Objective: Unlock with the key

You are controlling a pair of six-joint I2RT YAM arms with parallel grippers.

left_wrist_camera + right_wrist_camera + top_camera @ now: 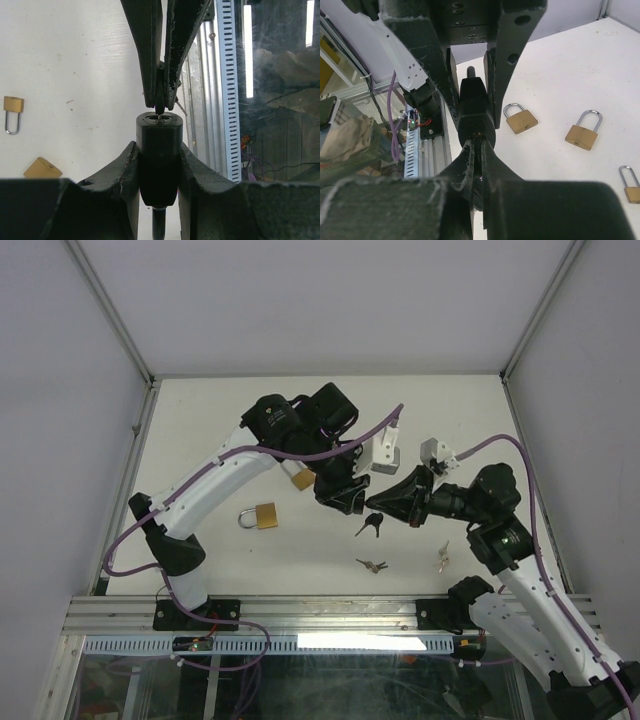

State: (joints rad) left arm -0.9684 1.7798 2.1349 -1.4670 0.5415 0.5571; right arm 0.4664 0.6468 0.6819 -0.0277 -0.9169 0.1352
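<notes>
Black oval-bodied padlock (158, 127) is held up off the white worktop (250, 420), gripped by its body in the left claw (158, 150), keyway end facing the right claw (161, 102). The right claw is clenched on a small metal key (159, 110), mostly hidden between its pads. The key sits in the keyway. Step judged: turning. The next move calls for a wrist turn against a firm left hold. Brass padlocks (520, 119) and loose keys (372, 565) lie nearby.

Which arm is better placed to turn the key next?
Right. The right gripper pinches the key at the keyhole of the black lock, which the left gripper clamps from both sides.
</notes>
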